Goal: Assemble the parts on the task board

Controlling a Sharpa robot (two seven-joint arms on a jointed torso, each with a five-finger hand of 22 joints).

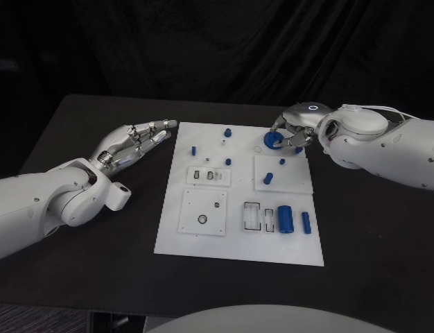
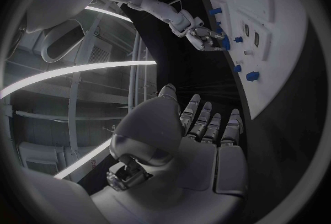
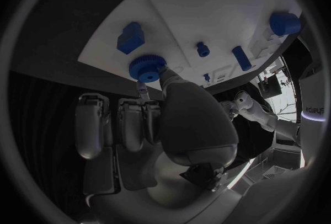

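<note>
The white task board (image 1: 239, 239) lies in the middle of the black table. My right hand (image 1: 292, 132) hovers over its far right corner and pinches a blue toothed wheel (image 1: 270, 140) between thumb and a finger; the wheel (image 3: 147, 67) is just above the board (image 3: 200, 3) in the right wrist view. Several small blue pegs (image 1: 227, 161) stand on the far half, and two blue cylinders (image 1: 286, 218) lie near the front right. My left hand (image 1: 137, 142) is off the board's far left edge, fingers (image 2: 207, 122) stretched out and apart, holding nothing.
White inset plates with slots (image 1: 205, 211) sit on the board's left and middle. A blue block (image 3: 129, 36) stands near the board's edge close to the wheel. Bare black table (image 1: 377, 243) surrounds the board on both sides.
</note>
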